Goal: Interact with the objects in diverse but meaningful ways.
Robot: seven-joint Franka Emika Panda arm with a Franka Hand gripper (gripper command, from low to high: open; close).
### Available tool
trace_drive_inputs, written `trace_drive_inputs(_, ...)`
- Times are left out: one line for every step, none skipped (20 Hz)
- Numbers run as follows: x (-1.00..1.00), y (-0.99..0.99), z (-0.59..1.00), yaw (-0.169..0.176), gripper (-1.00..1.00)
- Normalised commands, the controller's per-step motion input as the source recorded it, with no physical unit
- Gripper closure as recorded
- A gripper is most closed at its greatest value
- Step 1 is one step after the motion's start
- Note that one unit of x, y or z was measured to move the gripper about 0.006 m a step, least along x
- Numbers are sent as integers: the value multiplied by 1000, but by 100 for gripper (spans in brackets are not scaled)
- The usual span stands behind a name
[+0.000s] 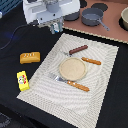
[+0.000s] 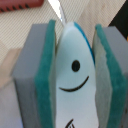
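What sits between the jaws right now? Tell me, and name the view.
The fish, clamped between the two green pads, both touching it. The wrist view shows this.

Smooth glossy plastic fish (image 2: 75, 75) between matt teal foam pads (image 2: 50, 75); woven cloth placemat (image 1: 105, 85).

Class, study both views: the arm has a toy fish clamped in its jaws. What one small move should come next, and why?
Probably carry the fish over to the round plate and lower it. The wrist view shows the jaws closed on both its sides, and in the exterior view the gripper hangs above the mat's far corner while the plate sits bare.
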Motion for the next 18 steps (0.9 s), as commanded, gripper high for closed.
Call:
trace_drive_inputs(760,-560,574,-3,100)
trace_drive_inputs(763,-566,586,-3,100)
trace_drive_inputs(749,-591,546,-2,100)
trace_drive_inputs(706,-677,417,0,100)
trace_drive_inputs(683,-709,360,0,100)
trace_drive_inputs(677,-711,334,0,100)
trace_drive_inputs(657,-714,303,0,100)
trace_drive_inputs(580,-769,229,0,100)
trace_drive_inputs(451,-829,89,0,100)
trace_drive_inputs(551,-831,160,0,100)
trace_drive_inputs(554,-831,169,0,100)
trace_drive_inputs(500,-874,109,0,100)
trace_drive_inputs(477,-897,63,0,100)
trace_drive_inputs(480,-897,66,0,100)
trace_drive_inputs(483,-900,71,0,100)
trace_drive_inputs(480,-909,71,0,100)
trace_drive_inputs(489,-903,71,0,100)
trace_drive_inputs(546,-869,89,0,100)
